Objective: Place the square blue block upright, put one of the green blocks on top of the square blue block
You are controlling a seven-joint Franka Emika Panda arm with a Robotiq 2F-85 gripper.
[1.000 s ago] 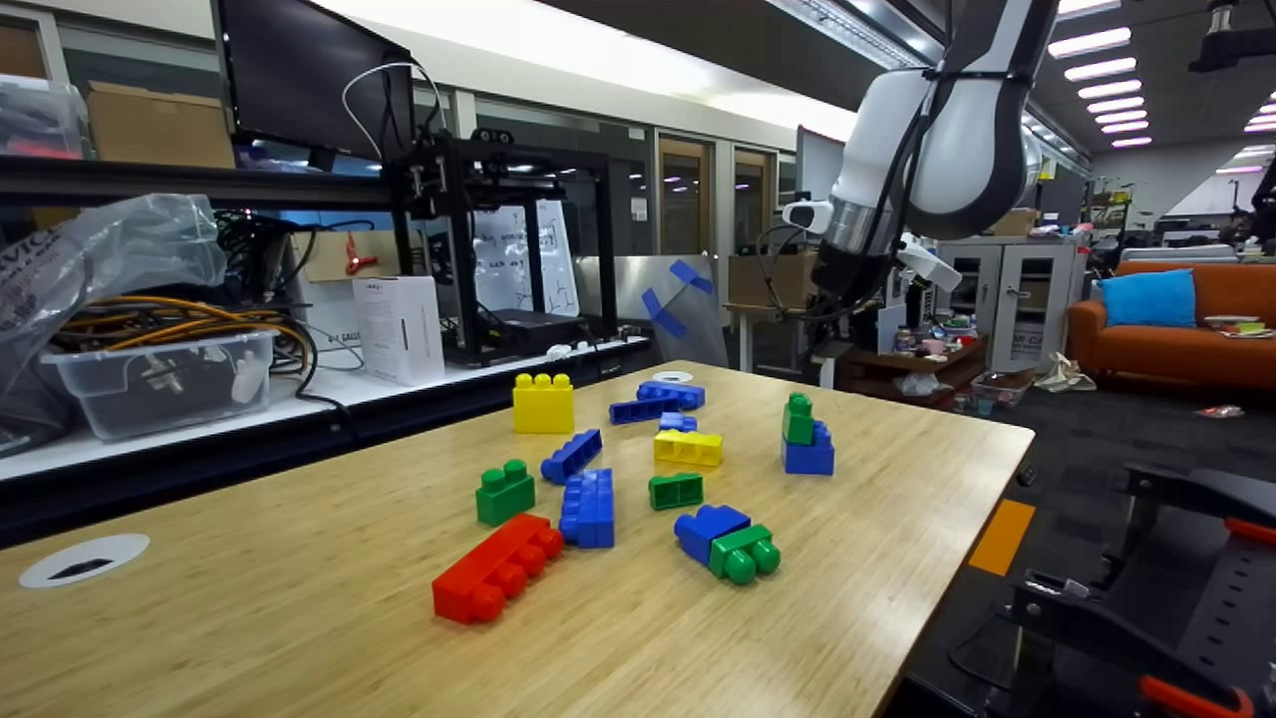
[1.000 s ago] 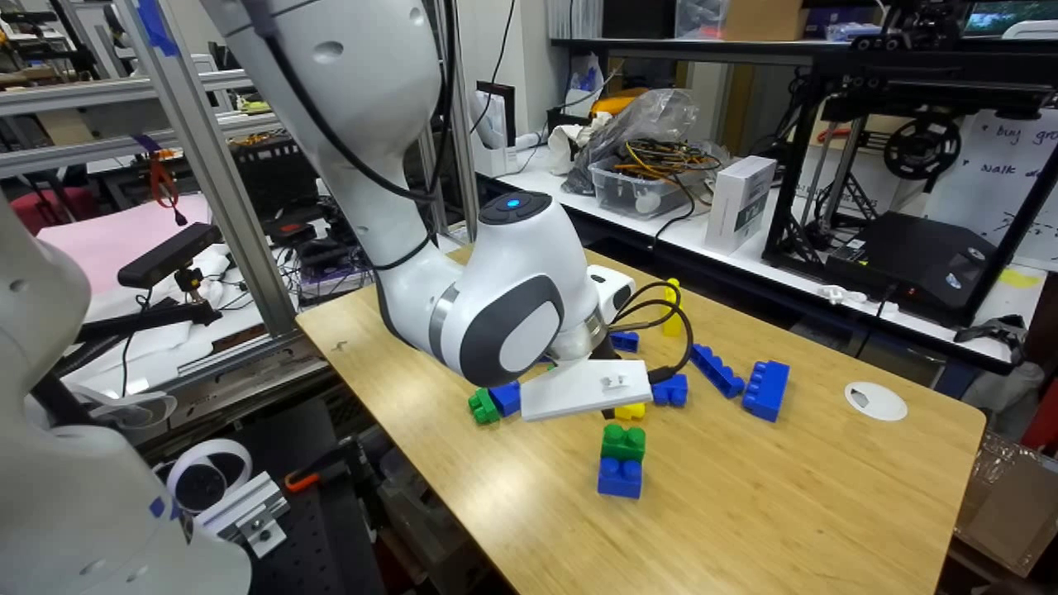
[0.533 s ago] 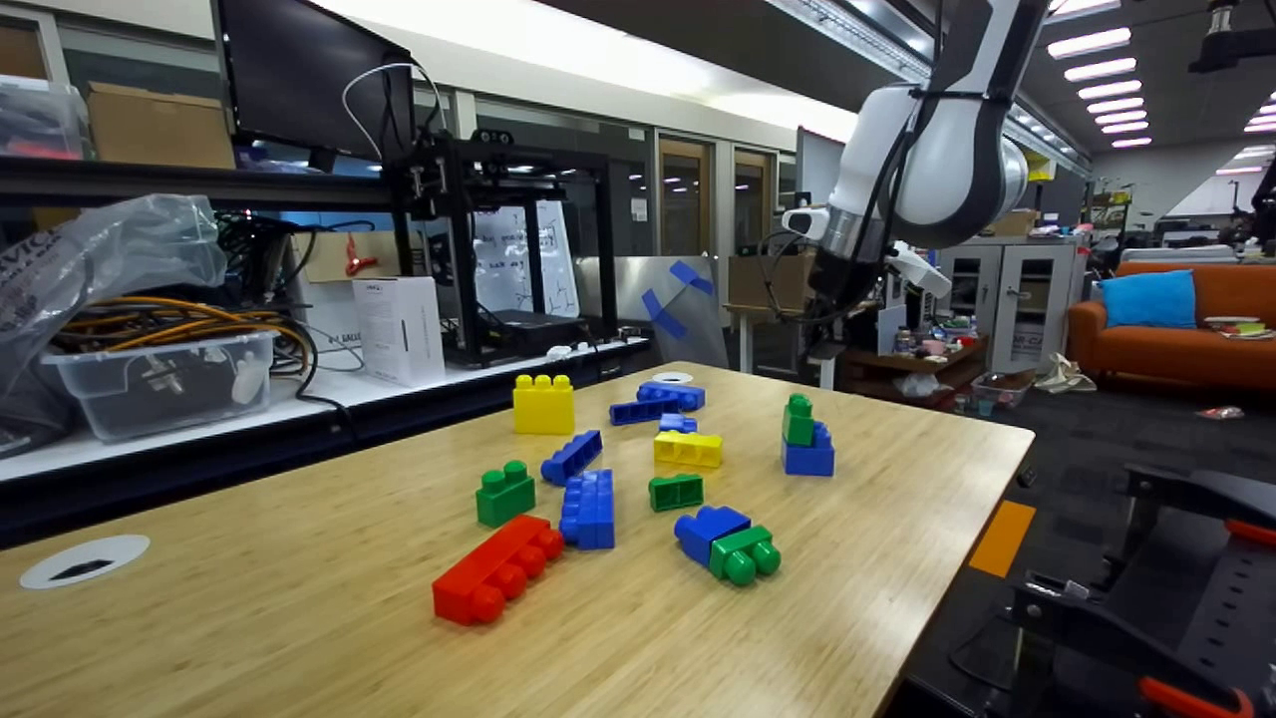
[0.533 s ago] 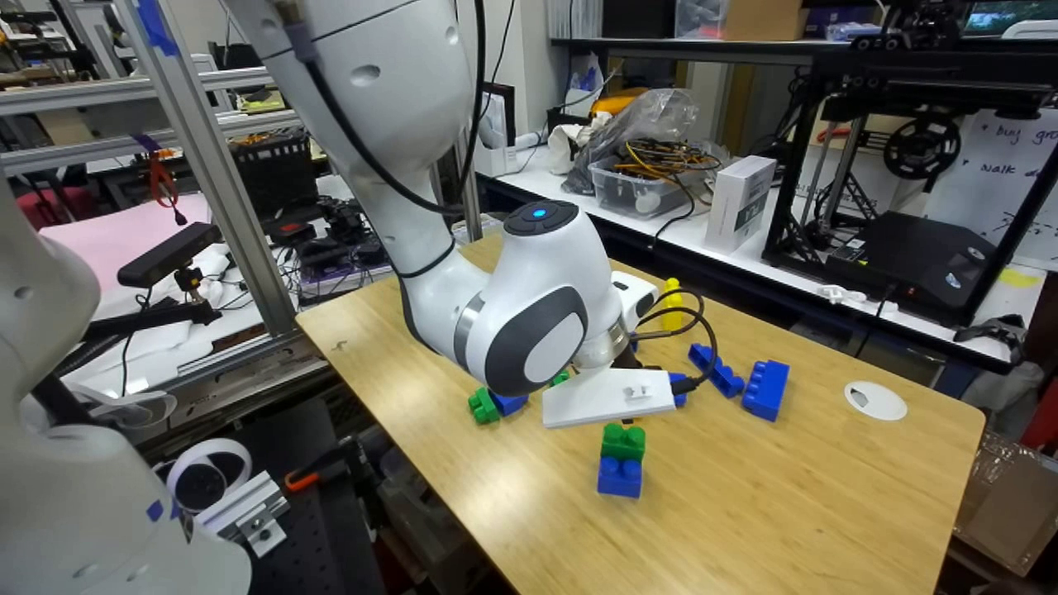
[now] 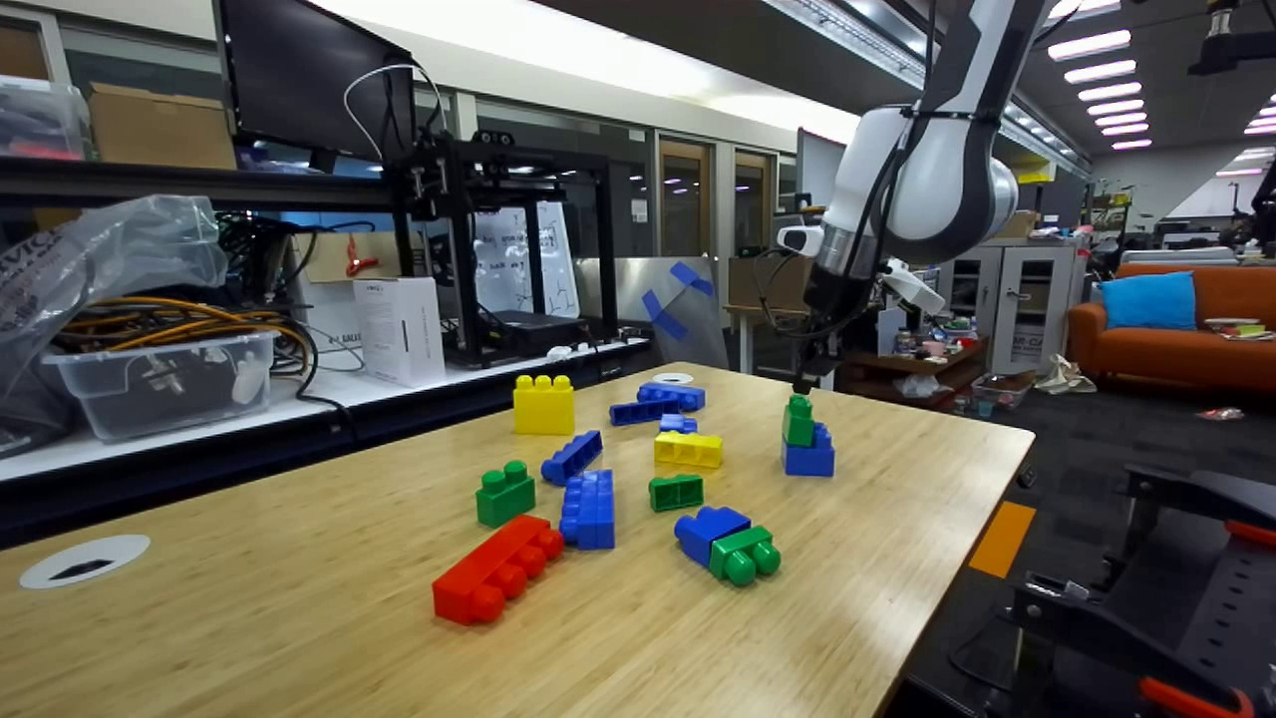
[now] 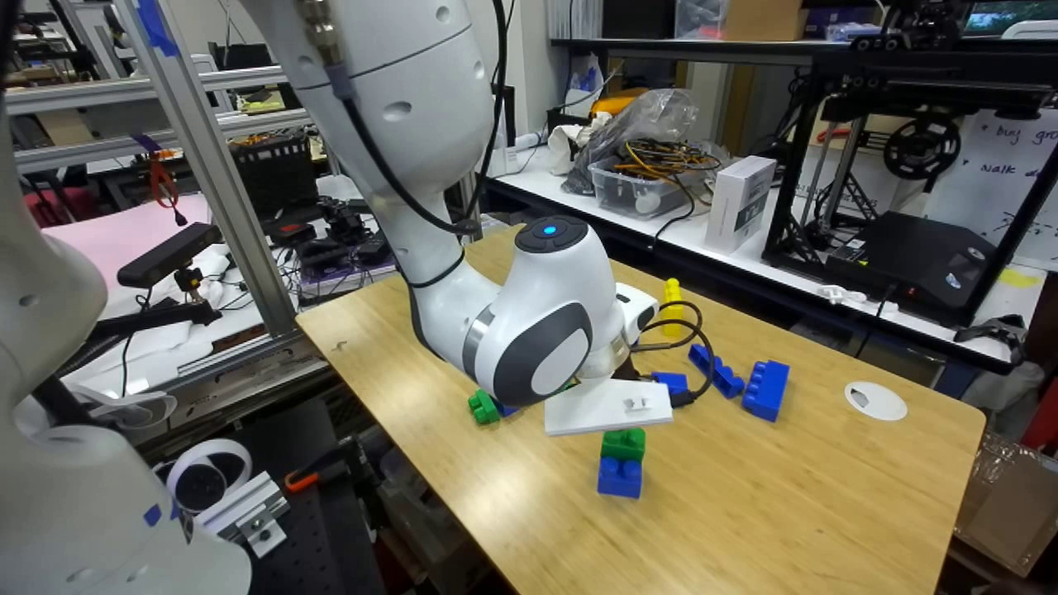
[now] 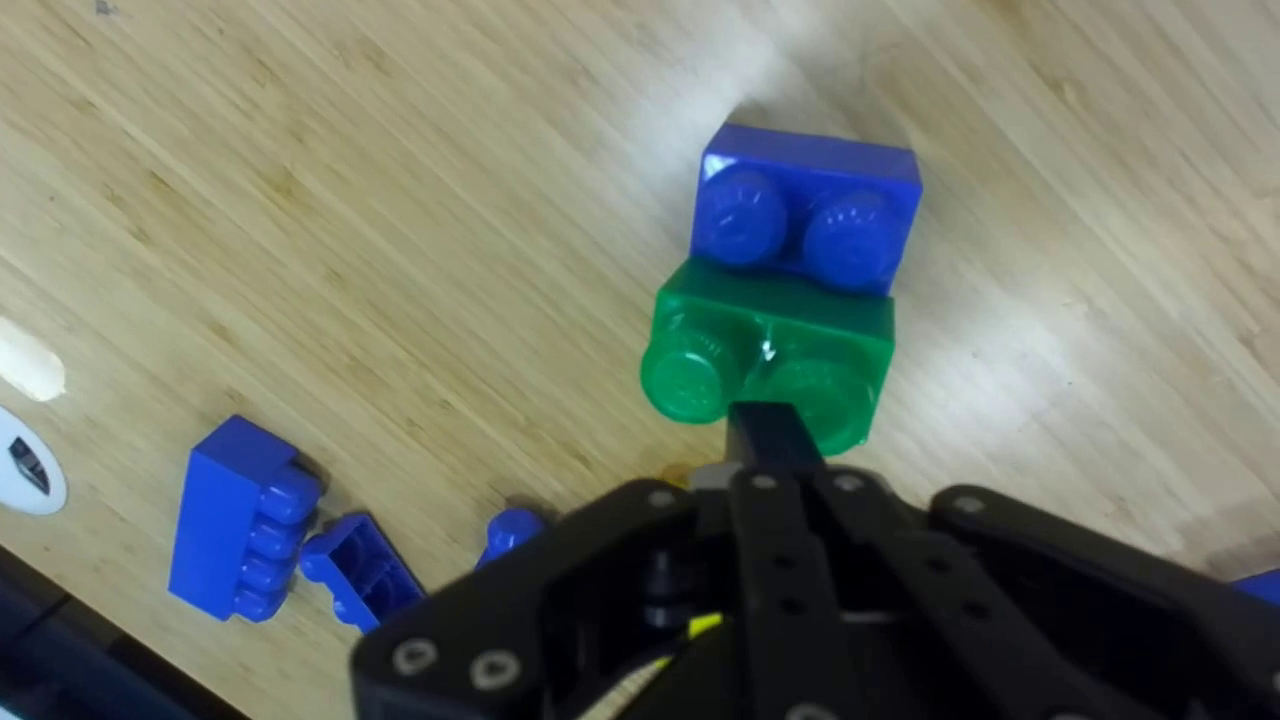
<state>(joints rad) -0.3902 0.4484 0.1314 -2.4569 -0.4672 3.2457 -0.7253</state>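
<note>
Down comes my pressed-together pincer above the green block on the square blue block, at wrist-view twelve o'clock, likely for seating, which needs a straight push.

A large, pale wood-grained table stands just beside a long white-topped workbench. Beyond the table, across dark grey carpet, in an exterior view, are a boxy orange sofa with a square bright blue cushion and a grey two-door cabinet. Tall brown-framed glass panels stand past the table, under a cream upper wall; rows of long, bright ceiling lights shine high beyond it.
</note>
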